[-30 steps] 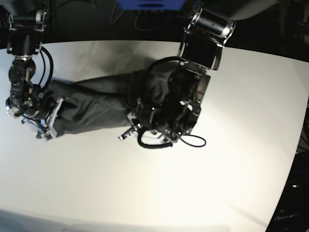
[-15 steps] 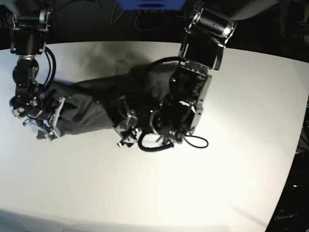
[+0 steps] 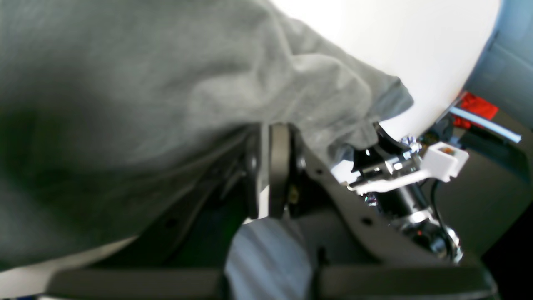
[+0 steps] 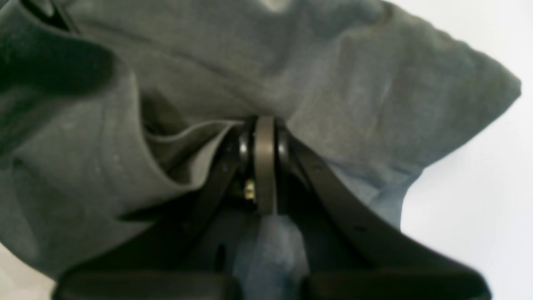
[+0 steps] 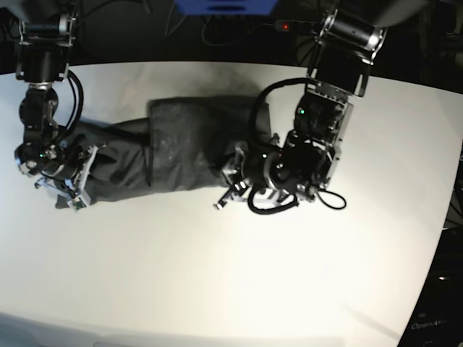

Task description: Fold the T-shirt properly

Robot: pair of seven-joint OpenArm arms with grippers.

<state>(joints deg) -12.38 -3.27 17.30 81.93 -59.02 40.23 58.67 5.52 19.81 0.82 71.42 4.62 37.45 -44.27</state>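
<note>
On the white table (image 5: 217, 275), the T-shirt (image 5: 166, 155) stretches lengthwise left to right.

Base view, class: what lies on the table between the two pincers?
The dark T-shirt spans the stretch from the right pincer to the left pincer, each shut on it; the base view shows this.

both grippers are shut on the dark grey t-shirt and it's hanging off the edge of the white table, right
Not quite: the T-shirt is not hanging off the edge. In the base view it lies stretched out on the white table, well inside its edges. The rest holds: the left gripper and the right gripper are each shut on its dark grey fabric, as the wrist views show.
</note>
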